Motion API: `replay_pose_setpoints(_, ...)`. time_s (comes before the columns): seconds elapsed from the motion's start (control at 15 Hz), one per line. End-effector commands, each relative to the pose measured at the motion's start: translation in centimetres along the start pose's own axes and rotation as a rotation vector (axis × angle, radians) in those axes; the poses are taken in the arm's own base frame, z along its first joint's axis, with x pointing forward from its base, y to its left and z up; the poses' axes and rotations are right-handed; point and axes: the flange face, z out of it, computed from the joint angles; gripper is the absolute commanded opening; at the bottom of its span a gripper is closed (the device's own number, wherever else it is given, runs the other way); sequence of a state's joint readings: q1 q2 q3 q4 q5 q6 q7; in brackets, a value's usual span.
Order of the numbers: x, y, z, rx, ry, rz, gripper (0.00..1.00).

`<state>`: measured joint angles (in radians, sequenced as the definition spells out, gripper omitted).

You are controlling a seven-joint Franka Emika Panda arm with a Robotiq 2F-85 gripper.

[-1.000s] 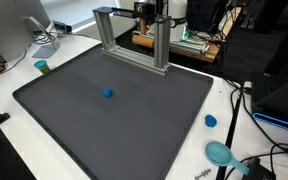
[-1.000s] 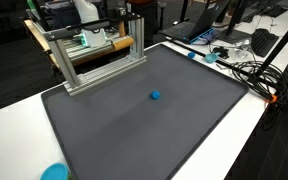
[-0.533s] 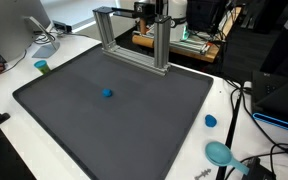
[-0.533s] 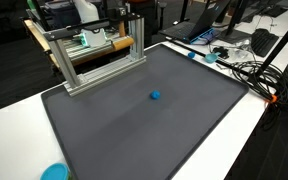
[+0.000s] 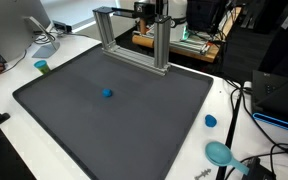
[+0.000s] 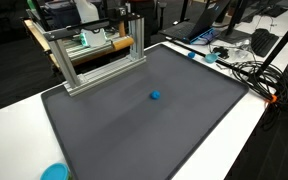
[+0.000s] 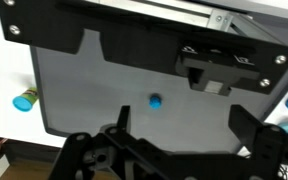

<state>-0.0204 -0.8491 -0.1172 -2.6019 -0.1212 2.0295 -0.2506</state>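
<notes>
A small blue ball lies alone near the middle of a dark grey mat. In the wrist view the ball shows far below on the mat. My gripper hangs high above it, open, with nothing between its fingers. The ball appears just left of the gap's middle. In both exterior views I cannot make out the gripper; it is out of the picture.
An aluminium frame stands at the mat's back edge, dark across the top of the wrist view. On the white table are a small teal cup, a second blue ball, a teal disc and cables.
</notes>
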Motion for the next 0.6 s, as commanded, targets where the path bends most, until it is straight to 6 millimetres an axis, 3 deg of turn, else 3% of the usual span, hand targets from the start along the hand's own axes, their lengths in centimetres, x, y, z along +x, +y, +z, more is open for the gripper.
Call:
replay_pose_setpoints(0.0, 4.0, -2.0, -0.1, 0.081, 0.025, 0.098, 1.00)
replay_pose_setpoints(0.2, 4.3, -2.6, 1.4, 0.128, 0.020, 0.132, 1.00)
replay_pose_setpoints(0.53, 4.1, -2.5, 1.7, 0.102, 0.000, 0.111, 1.00)
